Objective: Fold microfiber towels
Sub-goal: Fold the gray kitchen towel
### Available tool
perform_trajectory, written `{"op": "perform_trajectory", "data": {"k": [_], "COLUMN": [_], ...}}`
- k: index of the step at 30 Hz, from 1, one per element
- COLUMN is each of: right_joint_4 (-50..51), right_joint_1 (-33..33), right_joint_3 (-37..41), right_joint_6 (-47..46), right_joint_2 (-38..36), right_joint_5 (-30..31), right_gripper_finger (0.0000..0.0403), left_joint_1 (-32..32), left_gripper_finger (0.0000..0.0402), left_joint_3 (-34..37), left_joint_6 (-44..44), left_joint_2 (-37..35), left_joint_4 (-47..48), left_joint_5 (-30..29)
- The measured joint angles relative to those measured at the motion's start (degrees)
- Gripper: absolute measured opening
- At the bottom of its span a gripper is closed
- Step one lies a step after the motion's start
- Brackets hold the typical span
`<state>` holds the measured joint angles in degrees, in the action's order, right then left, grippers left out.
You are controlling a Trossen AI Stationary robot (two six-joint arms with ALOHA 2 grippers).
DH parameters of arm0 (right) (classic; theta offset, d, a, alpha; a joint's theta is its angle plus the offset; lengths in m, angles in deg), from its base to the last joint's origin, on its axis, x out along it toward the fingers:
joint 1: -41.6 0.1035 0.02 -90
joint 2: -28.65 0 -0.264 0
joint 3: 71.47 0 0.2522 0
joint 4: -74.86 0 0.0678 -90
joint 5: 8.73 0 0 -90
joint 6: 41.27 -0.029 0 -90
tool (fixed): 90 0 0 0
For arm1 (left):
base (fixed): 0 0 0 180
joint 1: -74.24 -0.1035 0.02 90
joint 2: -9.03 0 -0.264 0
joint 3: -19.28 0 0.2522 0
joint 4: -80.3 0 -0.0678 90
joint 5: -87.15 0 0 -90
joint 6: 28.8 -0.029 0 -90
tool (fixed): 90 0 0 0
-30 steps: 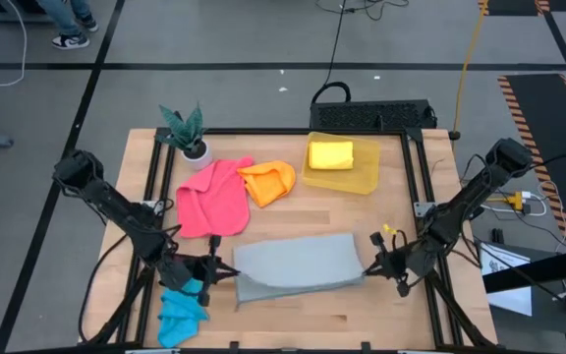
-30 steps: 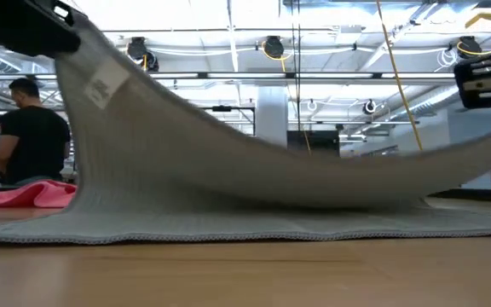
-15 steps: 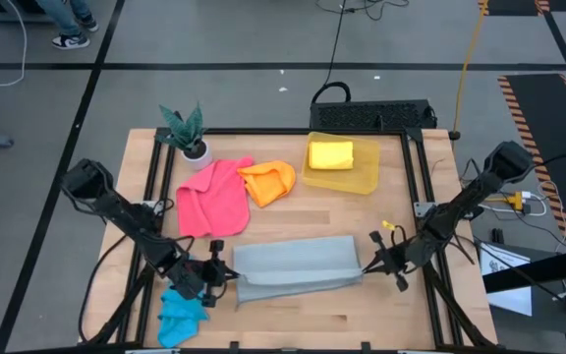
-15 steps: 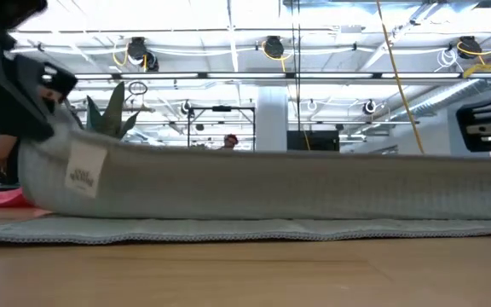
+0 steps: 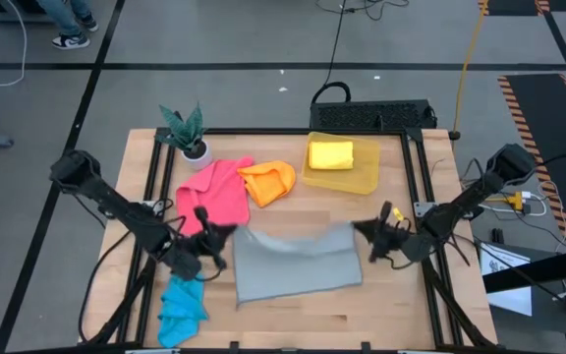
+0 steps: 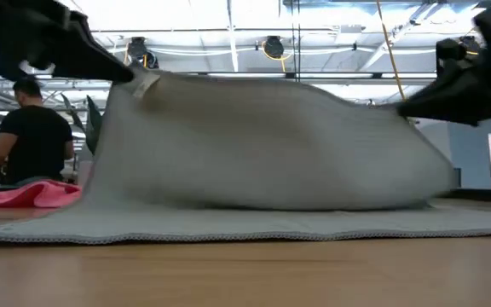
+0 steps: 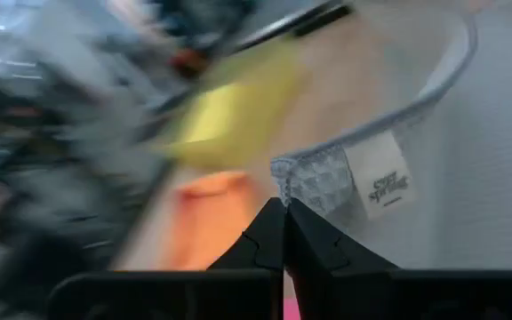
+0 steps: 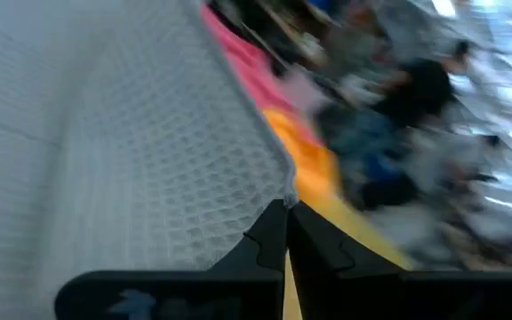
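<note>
The grey towel [image 5: 298,265] lies in the middle of the table with its near hem [image 6: 228,235] flat on the wood. Its far edge is raised like a tent [image 6: 262,145]. My left gripper [image 5: 224,234] is shut on the far left corner, the one with the label. My right gripper [image 5: 362,228] is shut on the far right corner. The pink towel [image 5: 212,197] and the orange towel [image 5: 268,182] lie crumpled at the far left. The blue towel [image 5: 182,305] lies near the left front corner. The yellow towel [image 5: 329,154] lies folded in the bin. My left gripper pinches the grey towel's corner [image 7: 314,182] beside the white label [image 7: 380,178] between its two fingertips. The fingers [image 6: 113,70] come nearly level from the table's left. The corner is lifted clear, and the cloth slopes down to the table. My right gripper pinches the opposite corner's hemmed tip [image 8: 278,182] between its two fingertips. The fingers [image 6: 412,107] come nearly level from the table's right. That corner is also up in the air, with the cloth hanging below it toward the table.
A small potted plant [image 5: 190,133] stands at the far left corner. The translucent yellow bin [image 5: 360,175] sits at the far centre. Bare wood runs along the front edge. A person [image 6: 32,141] stands in the room beyond the table.
Both grippers have swung toward the table's far edge and turned about their wrists, still shut on the corners. The held edge dipped low half a second ago. It now stands high again and farther back, and the towel's near hem has stayed on the table.
</note>
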<state>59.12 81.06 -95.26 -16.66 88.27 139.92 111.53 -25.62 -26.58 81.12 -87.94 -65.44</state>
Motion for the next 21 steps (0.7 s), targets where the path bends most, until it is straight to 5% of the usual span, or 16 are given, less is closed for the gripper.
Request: {"op": "perform_trajectory", "data": {"k": [3,6,13,21], "right_joint_4": [0.6,1.8,-8.5,-18.0], "right_joint_1": [-3.9,-6.3,-6.6,-8.0], "right_joint_3": [0.0,0.0,0.0,0.0], "right_joint_6": [2.9,5.9,22.4,24.6], "right_joint_2": [0.0,0.1,0.0,-0.6], "right_joint_5": [1.1,0.2,26.9,25.2], "right_gripper_finger": [0.0000,0.0000,0.0000,0.0000], "left_joint_1": [-4.4,-9.1,-17.6,-28.6], "left_gripper_finger": [0.0004,0.0006,0.0004,0.0004], "left_joint_3": [0.0,0.1,0.1,0.0], "left_joint_6": [-3.6,-6.2,-12.5,-26.8], "left_joint_2": [-1.5,-1.6,-3.7,-5.1], "left_joint_4": [1.9,2.5,-1.4,-12.9], "left_joint_5": [-3.2,3.4,10.0,26.1]}}
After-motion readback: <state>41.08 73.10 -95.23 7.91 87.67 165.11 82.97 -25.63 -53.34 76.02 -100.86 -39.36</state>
